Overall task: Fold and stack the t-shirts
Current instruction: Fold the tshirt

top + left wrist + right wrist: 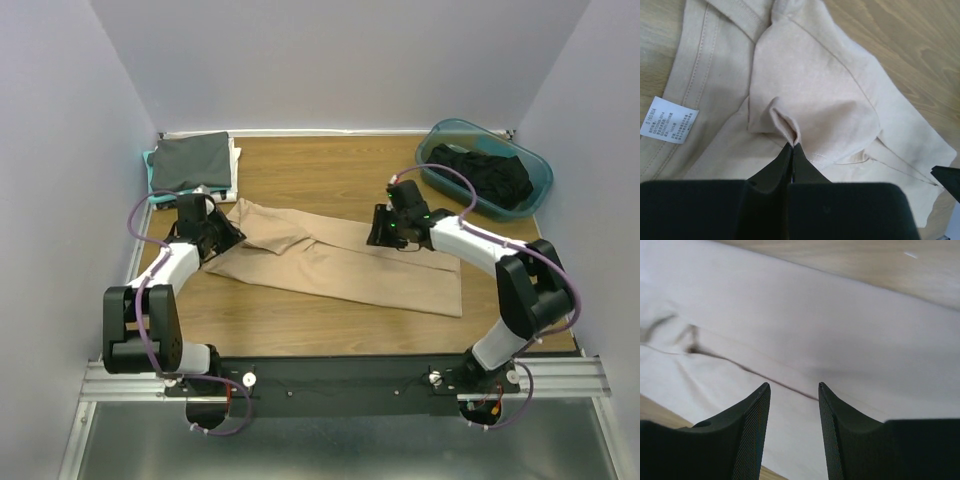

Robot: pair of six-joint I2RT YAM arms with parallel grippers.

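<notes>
A tan t-shirt (340,265) lies partly folded as a long strip across the middle of the table. My left gripper (228,238) is at the shirt's left end, shut on a small pinched ridge of the tan cloth (810,85) at its fingertips (792,146). The white care label (671,120) shows on the double-stitched hem. My right gripper (378,232) hovers at the shirt's far edge near the middle. It stands open (794,386) just above the smooth cloth (790,330), holding nothing. A dark grey folded t-shirt (190,160) tops a stack at the back left.
A teal plastic tub (537,176) at the back right holds a crumpled black t-shirt (480,172). Bare wood (320,165) shows between the stack and the tub. Walls close the table on three sides.
</notes>
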